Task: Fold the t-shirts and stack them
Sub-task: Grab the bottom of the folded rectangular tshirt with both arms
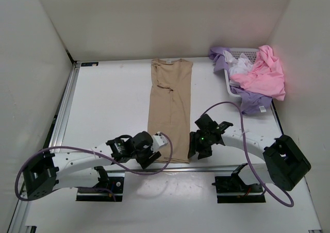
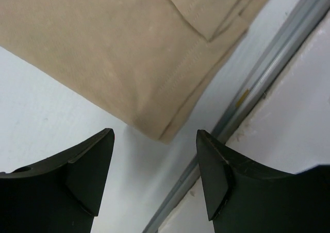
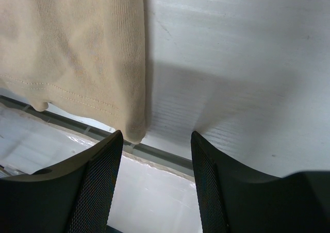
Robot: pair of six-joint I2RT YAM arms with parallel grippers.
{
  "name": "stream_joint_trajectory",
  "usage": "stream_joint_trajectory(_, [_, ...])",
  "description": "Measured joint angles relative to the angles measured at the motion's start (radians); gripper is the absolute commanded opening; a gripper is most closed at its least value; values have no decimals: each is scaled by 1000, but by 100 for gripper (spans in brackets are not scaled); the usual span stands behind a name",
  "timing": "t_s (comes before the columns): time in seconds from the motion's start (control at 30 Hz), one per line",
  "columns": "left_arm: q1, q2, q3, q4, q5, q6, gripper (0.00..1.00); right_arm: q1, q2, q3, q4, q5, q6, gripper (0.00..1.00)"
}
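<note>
A tan-beige t-shirt (image 1: 170,109) lies flat in a long narrow strip down the middle of the table, sleeves folded in. My left gripper (image 1: 149,157) is open and empty just left of its near hem corner (image 2: 165,135). My right gripper (image 1: 198,149) is open and empty just right of the other near hem corner (image 3: 135,134). The pink shirt (image 1: 263,73), the lavender purple shirt (image 1: 251,100) and the white shirt (image 1: 241,65) lie crumpled together at the far right.
A white mesh basket (image 1: 230,83) at the far right holds the crumpled shirts. A grey metal rail (image 2: 258,83) runs along the table's near edge under both grippers, also in the right wrist view (image 3: 165,155). White walls enclose the table.
</note>
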Motion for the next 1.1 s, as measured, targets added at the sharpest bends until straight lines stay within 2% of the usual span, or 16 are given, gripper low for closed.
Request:
stream_joint_trajectory(0.2, [0,93,44,29,-32,0,72,0,0,0,1,0,1,60])
stream_joint_trajectory(0.43, [-13,100,44,3,-29,0,72,0,1,0,3,-3,-6,60])
stream_joint_trajectory(0.5, [-25,100,44,-16,-29,0,75,0,5,0,6,-10,-6,60])
stream_joint_trajectory(0.73, [-39,132,44,-40,-44,0,76,25,35,18,9,-27,-10,60])
stream_joint_trajectory(0.9, [-40,171,52,-38,-55,-1,76,53,62,33,11,-41,-11,55])
stream_joint_trajectory(1.03, [-40,173,52,-32,-61,-2,65,66,83,40,13,-54,-14,47])
stream_joint_trajectory(1.1, [-40,176,51,-26,-68,-1,53,66,93,40,16,-63,-14,43])
